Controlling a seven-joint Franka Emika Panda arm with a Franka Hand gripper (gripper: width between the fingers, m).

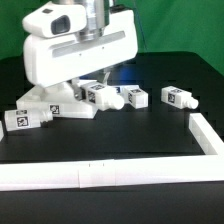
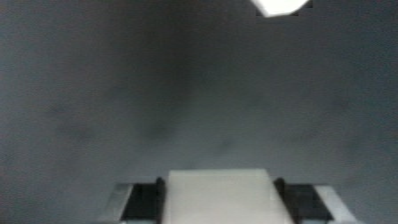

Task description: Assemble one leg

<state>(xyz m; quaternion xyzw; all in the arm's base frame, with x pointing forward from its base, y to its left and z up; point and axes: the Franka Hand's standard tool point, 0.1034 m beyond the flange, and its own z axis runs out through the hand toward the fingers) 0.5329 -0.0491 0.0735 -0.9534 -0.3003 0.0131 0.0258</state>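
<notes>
My gripper (image 1: 92, 28) is shut on a white tagged leg (image 1: 75, 58) and holds it sideways above the table's back middle. In the wrist view the held white leg (image 2: 217, 195) fills the gap between the two dark fingers (image 2: 146, 200); the gripper (image 2: 221, 203) looks down at the dark table. Several white tagged legs lie on the black table: one (image 1: 133, 97) beside the held leg, one (image 1: 178, 97) further to the exterior view's right, and one (image 1: 25, 119) at the left.
A white tagged piece (image 1: 58, 106) lies behind the held leg; I cannot tell what it is. A low white fence (image 1: 110, 172) runs along the front and up the exterior view's right side (image 1: 205, 132). A bright white patch (image 2: 276, 6) shows in the wrist view.
</notes>
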